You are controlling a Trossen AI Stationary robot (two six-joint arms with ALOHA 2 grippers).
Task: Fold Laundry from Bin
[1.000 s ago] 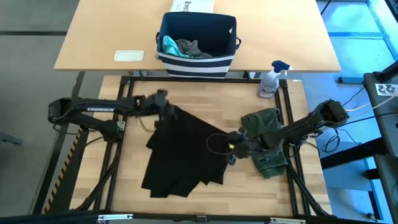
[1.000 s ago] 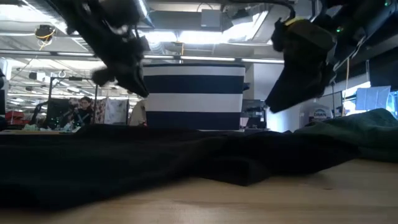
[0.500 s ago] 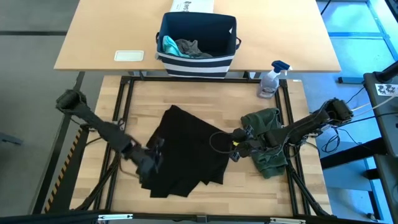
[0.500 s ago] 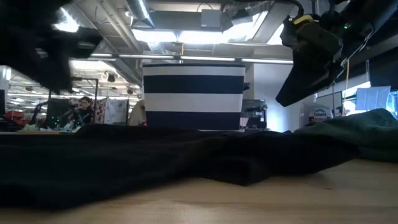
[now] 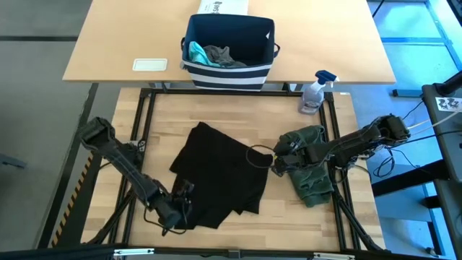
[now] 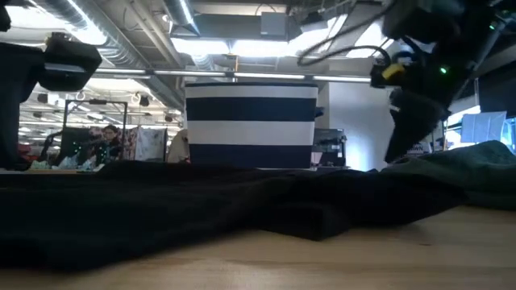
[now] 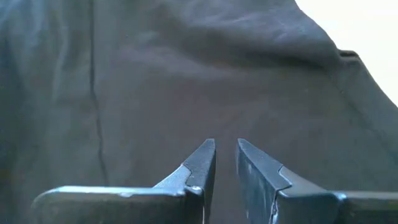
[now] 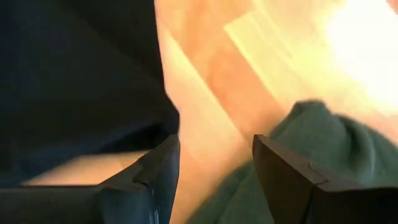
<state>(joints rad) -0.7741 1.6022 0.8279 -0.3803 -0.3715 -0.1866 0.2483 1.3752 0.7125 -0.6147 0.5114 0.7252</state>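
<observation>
A black T-shirt (image 5: 220, 177) lies spread flat on the wooden table. Its near left corner is under my left gripper (image 5: 180, 207), which hovers just above the cloth (image 7: 186, 81), its fingers a narrow gap apart with nothing between them. An olive-green piece (image 5: 310, 165) lies bunched to the right. My right gripper (image 5: 277, 160) stands open over the bare strip of wood (image 8: 217, 106) between the black shirt and the green piece (image 8: 311, 137). The bin (image 5: 229, 43) stands on the far table, with a teal piece (image 5: 195, 52) and a grey piece (image 5: 222, 56) inside.
A spray bottle (image 5: 315, 92) stands at the work table's far right corner. A flat white thing (image 5: 150, 64) and a white printed box (image 5: 225, 6) sit on the far table. Black frame rails (image 5: 338, 137) run along the table's sides. Bare wood shows near the front edge.
My left gripper has swung from the black shirt's far left corner along its left side toward the table's near edge and has come down over the near left corner. My right gripper has tipped more steeply down and drifted slightly toward the green piece. The clothes have stayed put.
</observation>
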